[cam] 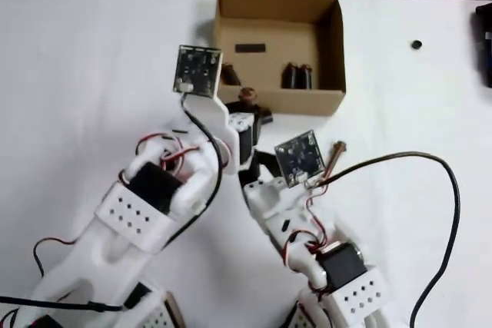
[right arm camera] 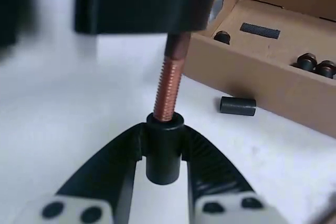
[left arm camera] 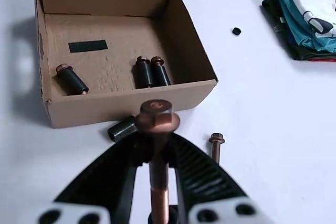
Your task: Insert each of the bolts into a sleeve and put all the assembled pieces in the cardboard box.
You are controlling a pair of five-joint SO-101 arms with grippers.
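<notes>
The left gripper (left arm camera: pixel 157 142) pinches a copper-coloured, hex-headed metal bolt (left arm camera: pixel 156 116) by its shank. Its threaded tip meets the mouth of the short black cylindrical sleeve (right arm camera: pixel 164 161), which is clamped upright in the right gripper (right arm camera: pixel 164 135). Their long axes nearly line up (the bolt leans slightly), just beside the brown cardboard box (left arm camera: pixel 131 103).

The copper-coloured hex-head metal bolt (left arm camera: pixel 156 120) shines, its threaded shank rough. The black cylindrical sleeve (right arm camera: pixel 164 156) is smooth and matt. The brown cardboard box (left arm camera: pixel 131 103) looks dull. The left end effector (left arm camera: pixel 156 153) and right end effector (right arm camera: pixel 164 148) are ribbed black plastic; the white counter (left arm camera: pixel 273 129) is matt.
</notes>
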